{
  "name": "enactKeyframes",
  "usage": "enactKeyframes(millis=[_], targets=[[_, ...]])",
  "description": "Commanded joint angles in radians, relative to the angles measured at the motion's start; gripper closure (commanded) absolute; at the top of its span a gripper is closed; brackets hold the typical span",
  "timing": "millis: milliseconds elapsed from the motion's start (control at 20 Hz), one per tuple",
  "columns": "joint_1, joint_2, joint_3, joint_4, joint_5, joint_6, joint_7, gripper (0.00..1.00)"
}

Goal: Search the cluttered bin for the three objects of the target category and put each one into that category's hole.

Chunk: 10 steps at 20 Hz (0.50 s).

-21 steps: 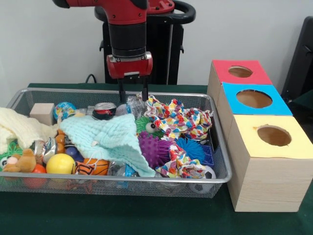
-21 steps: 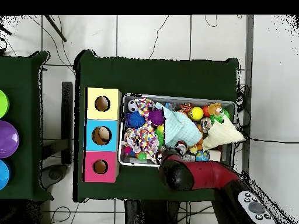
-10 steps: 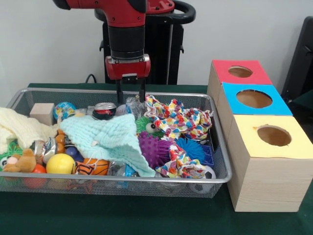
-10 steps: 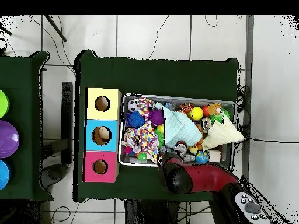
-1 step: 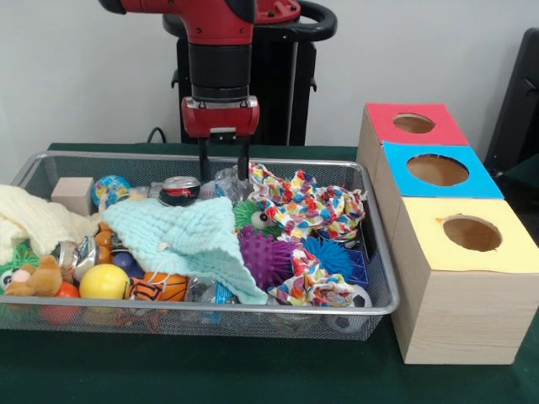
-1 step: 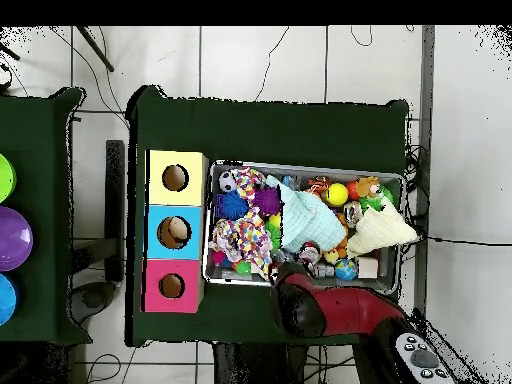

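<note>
Front view: the gripper (image 5: pixel 223 160) is shown hanging over the far rim of the wire bin (image 5: pixel 381 252), its two fingers spread and nothing held between them. Directly beneath it lie a crumpled clear plastic bottle (image 5: pixel 223 181) and a small can (image 5: pixel 179 190), both near the bin's far edge. The target category is not stated, so the three wanted objects cannot be identified; candidates are buried among a mint cloth (image 5: pixel 189 240), a multicoloured cloth (image 5: pixel 307 206), a purple spiky ball (image 5: pixel 265 257) and a yellow ball (image 5: pixel 104 281) at the bin's near edge. Three boxes are set just beside the bin's end: the red box (image 5: pixel 413 126) farthest, the blue box (image 5: pixel 438 172) in the middle, the yellow box (image 5: pixel 467 236) nearest.

Overhead view: the arm is seen covering the bin's edge, so the fingers are hidden there.

Several risks are judged from this layout. The bin's far rim could be struck on a straight descent. A fold of cloth could be pinched along with an object and dragged out. Round, smooth items could be squeezed aside and lost deeper in the clutter.
</note>
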Motion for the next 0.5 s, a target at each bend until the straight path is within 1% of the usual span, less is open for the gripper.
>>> enactKeyframes(millis=[50,250,500], targets=[[0.034,0.152,-0.065,0.001,-0.064,-0.129,0.147,0.00],[0.048,0.192,-0.078,-0.017,-0.050,-0.168,0.137,0.00],[0.047,0.220,-0.073,-0.032,-0.038,-0.183,0.128,0.00]])
